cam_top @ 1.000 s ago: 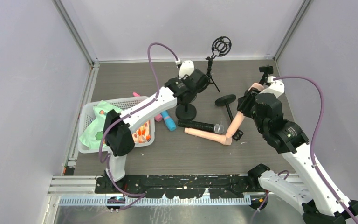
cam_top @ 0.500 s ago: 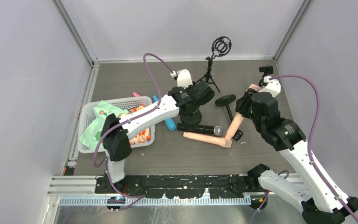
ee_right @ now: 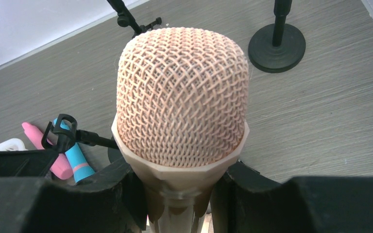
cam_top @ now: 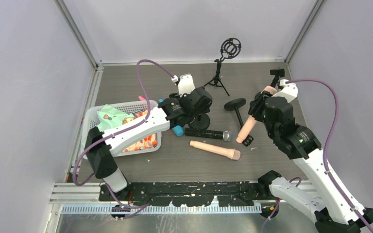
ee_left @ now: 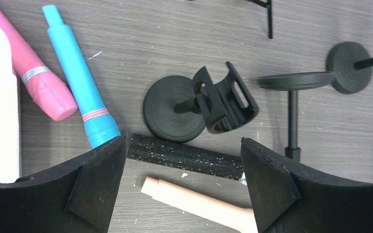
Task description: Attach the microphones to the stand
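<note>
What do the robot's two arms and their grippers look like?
Both the left arm and right arm have white shell links with black joints. A purple cable loops along each. The left gripper and right gripper have blocky black fingers with matte, grainy faces.

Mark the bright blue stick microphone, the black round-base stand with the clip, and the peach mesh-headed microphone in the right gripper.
bright blue stick microphone (ee_left: 77, 77): left wrist view, mid-handle.
black round-base stand with clip (ee_left: 162, 121): left wrist view, base disc.
peach mesh-headed microphone (ee_right: 182, 102): right wrist view, mesh head.
</note>
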Available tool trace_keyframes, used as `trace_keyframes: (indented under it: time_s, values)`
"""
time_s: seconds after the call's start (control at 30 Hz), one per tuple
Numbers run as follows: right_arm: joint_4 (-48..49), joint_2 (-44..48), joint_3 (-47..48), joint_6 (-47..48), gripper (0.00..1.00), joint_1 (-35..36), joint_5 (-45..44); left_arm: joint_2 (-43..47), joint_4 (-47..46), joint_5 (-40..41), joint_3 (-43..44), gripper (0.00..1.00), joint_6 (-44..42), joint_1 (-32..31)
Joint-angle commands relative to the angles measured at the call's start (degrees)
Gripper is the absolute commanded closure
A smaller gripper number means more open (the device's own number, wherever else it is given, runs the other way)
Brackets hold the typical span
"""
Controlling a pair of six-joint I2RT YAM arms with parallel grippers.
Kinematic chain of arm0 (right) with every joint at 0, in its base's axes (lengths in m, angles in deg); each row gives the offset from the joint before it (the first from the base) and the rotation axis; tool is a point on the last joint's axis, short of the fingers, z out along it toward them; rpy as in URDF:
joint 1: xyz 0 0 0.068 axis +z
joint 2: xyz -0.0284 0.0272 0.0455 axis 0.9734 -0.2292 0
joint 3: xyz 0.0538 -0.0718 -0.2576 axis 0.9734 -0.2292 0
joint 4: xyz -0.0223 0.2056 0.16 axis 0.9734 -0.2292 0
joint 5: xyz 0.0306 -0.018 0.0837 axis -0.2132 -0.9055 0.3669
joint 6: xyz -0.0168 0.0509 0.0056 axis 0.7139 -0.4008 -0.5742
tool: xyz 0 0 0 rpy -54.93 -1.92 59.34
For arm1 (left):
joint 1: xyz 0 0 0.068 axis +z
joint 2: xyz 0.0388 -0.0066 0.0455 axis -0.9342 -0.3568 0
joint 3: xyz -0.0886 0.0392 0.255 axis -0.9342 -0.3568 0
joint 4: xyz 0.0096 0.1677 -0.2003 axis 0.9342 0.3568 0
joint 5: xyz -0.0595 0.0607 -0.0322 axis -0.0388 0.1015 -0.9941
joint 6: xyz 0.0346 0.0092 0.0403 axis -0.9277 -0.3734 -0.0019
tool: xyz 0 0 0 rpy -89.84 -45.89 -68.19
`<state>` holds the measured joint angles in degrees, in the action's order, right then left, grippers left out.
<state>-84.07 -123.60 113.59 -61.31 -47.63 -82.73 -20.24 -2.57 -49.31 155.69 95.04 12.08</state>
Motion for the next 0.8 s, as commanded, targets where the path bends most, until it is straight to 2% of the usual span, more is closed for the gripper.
trace_keyframes:
  time_s: [0.0, 0.17, 0.3, 0.37, 0.4, 0.43, 0.47, 0.53, 0.63, 0.77]
  values:
    - [4.15, 1.33, 1.31, 0.86, 0.99, -0.04, -2.8, 5.79, -6.51, -1.96, -1.35, 0.11, -6.19, -0.33]
    - [5.33, 2.24, 0.6, 0.82, 0.99, -0.04, -2.9, 9.22, -8.49, -5.5, -2.66, 0.11, -11.96, -0.38]
    - [6.92, 3.16, -0.24, 2.18, 0.99, -0.11, -0.75, 12.82, -16.03, -10.07, -7.05, 0.1, -23.37, 0.17]
    - [7.61, 3.25, -0.57, 3.18, 0.99, -0.04, 1.32, 14.45, -20.46, -17.61, -9.47, 0.08, -29.25, 2.6]
    - [7.92, 3.37, -0.69, 3.57, 0.98, -0.03, 2.9, 15.16, -23.03, -24.69, -10.79, 0.08, -30.82, 5.28]
    - [8.22, 3.44, -0.78, 3.82, 0.98, -0.09, 3.65, 15.78, -25.95, -28.29, -12.48, 0.08, -31.04, 8.2]
    - [8.58, 3.54, -0.87, 4.04, 0.98, -0.05, 4.92, 16.15, -29.19, -36.7, -14.09, 0.08, -30.8, 11.34]
    - [9.34, 3.78, -1.26, 4.43, 0.97, -0.05, 6.94, 16.06, -35.77, -48.66, -16.44, 0.07, -30.44, 17.05]
    - [11.09, 4.2, -2.55, 5.08, 0.96, -0.09, 10.79, 14.2, -42.75, -61.79, -17.88, 0.06, -30.92, 22.76]
    - [14.58, 4.54, -4.47, 4.55, 0.95, -0.11, 14.27, 10.34, -53.78, -75.79, -19.55, 0.05, -29.42, 26.96]
